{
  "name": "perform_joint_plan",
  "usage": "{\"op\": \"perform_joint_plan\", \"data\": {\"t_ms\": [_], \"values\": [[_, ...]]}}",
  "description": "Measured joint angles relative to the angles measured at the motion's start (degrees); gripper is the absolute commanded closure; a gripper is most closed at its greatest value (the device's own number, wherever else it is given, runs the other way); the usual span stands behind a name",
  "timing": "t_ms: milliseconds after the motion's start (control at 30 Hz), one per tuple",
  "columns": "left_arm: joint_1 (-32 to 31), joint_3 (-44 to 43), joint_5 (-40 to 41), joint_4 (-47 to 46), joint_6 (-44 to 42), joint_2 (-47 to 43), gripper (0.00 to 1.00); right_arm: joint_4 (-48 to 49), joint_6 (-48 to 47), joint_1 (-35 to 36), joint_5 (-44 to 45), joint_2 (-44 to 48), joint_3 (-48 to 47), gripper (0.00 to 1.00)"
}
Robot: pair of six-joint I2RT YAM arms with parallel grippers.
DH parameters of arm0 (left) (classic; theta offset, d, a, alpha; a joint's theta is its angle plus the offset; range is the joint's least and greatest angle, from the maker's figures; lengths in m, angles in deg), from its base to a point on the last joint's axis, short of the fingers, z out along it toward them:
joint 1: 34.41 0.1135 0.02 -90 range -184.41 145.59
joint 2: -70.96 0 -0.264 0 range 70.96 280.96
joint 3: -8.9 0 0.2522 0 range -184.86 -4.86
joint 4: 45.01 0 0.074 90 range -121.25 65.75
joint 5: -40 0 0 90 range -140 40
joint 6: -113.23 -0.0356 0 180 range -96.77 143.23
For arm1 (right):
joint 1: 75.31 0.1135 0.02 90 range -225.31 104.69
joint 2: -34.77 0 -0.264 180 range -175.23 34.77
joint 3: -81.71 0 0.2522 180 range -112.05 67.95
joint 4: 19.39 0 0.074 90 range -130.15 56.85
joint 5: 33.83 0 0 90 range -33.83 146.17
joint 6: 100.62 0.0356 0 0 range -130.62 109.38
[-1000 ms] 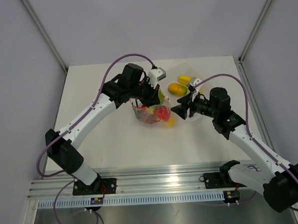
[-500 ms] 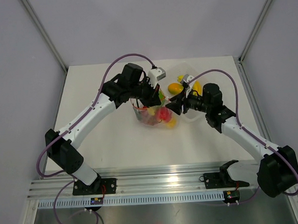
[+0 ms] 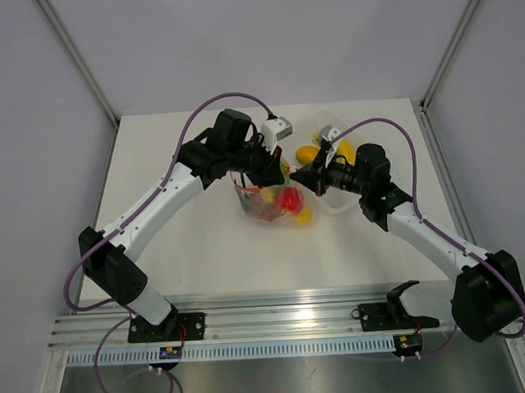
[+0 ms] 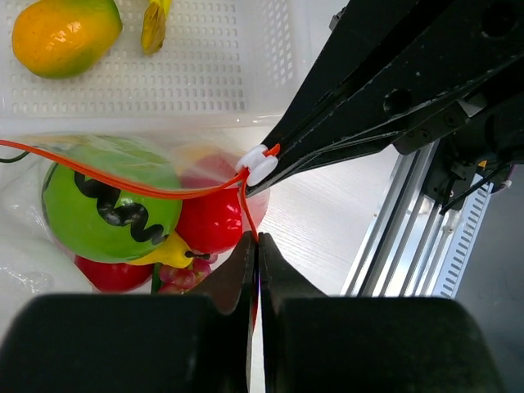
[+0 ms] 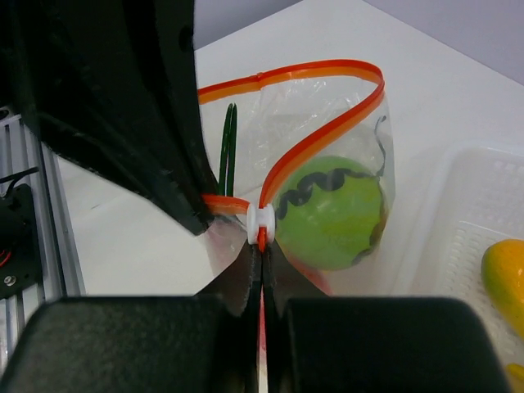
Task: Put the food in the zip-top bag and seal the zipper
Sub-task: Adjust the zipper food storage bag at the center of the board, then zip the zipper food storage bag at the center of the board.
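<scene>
The clear zip-top bag (image 3: pixel 272 203) stands mid-table holding food: a green round fruit (image 5: pixel 332 213), a red round fruit (image 4: pixel 214 221) and green stalks (image 5: pixel 228 147). Its orange-red zipper (image 5: pixel 327 131) curves in an open loop, with the white slider (image 5: pixel 260 221) at one end. My right gripper (image 5: pixel 262 246) is shut on the orange tab just under that slider. My left gripper (image 4: pixel 254 241) is pinched shut on the zipper strip beside the slider (image 4: pixel 260 164). An orange-green mango (image 4: pixel 65 37) and a banana (image 4: pixel 154 20) lie in the tray.
The translucent white tray (image 3: pixel 338 212) sits directly right of the bag, behind my right gripper (image 3: pixel 303 178). My left gripper (image 3: pixel 270 168) hangs over the bag's far side. The aluminium base rail (image 3: pixel 278 323) runs along the near edge.
My right gripper has moved left from beside the tray to the bag's mouth and shut on the slider tab. The left arm and the bag have stayed put.
</scene>
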Motion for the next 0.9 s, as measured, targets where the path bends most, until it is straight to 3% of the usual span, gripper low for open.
{"op": "perform_joint_plan", "data": {"t_ms": [67,100,233,300,433,533,800,867,900], "values": [[0.0,-1.0,0.2,1.2,-0.8,0.0,0.51,0.5,0.3,0.0,0.0,0.0,0.0,1.0],[0.0,-1.8,0.4,1.8,-1.3,0.0,0.38,0.6,0.5,0.0,0.1,-0.1,0.0,1.0],[0.2,-5.2,2.2,2.9,-4.0,-0.2,0.26,0.7,0.5,0.0,0.0,-0.2,0.0,1.0],[0.2,-8.0,2.5,4.4,-5.7,-0.2,0.28,0.7,0.5,0.0,-0.1,-0.2,0.0,1.0],[0.3,-17.7,0.6,7.6,-10.8,1.9,0.42,0.7,0.5,0.0,-0.2,-0.2,0.0,1.0],[0.3,-22.4,-2.5,8.0,-14.7,4.4,0.44,0.7,0.5,0.0,-0.4,-0.2,0.0,1.0],[0.3,-23.1,-9.3,14.0,-22.0,13.1,0.46,0.7,0.5,0.0,-0.6,-0.2,0.0,1.0],[0.3,-22.9,-9.9,15.3,-22.9,14.3,0.48,0.7,0.5,0.0,-1.0,-0.2,0.0,1.0],[0.3,-22.7,-10.1,15.5,-23.4,14.4,0.55,0.7,0.5,0.0,-1.1,-0.2,0.0,1.0]]}}
